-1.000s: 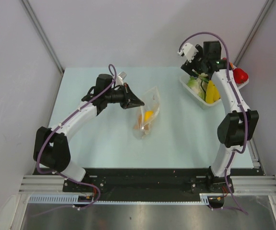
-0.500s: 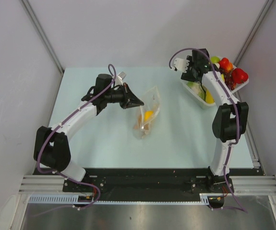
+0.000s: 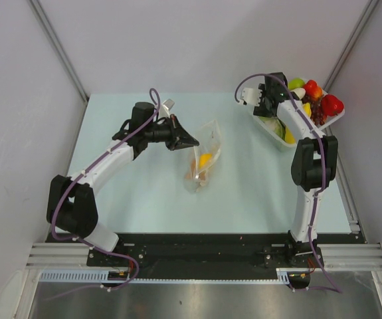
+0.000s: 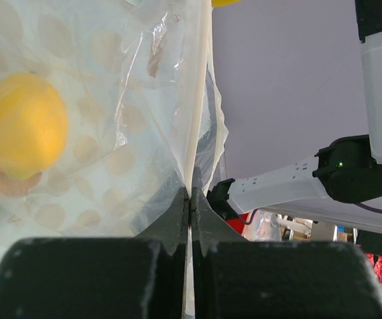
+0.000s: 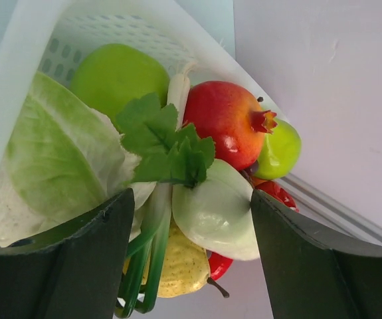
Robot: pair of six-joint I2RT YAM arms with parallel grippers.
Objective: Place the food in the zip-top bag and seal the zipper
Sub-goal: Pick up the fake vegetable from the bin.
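Grey walls (image 3: 177, 40) enclose a pale green table (image 3: 144, 193). The left gripper (image 4: 189, 196) pinches the mouth edge of the zip-top bag (image 4: 111, 100), which holds a lemon (image 4: 21, 126) just beyond its fingertips. The right gripper (image 5: 189, 199) hangs spread above the white lattice basket (image 5: 97, 33) holding a white radish (image 5: 214, 206), a pomegranate (image 5: 224, 116) and a green apple (image 5: 114, 70).

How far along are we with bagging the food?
Done: the lemon and a small orange piece lie inside the zip-top bag. In hand: the left gripper pinches the bag's mouth edge; the right gripper hangs open at the basket. Left: the radish and other food there, then sealing the zipper.
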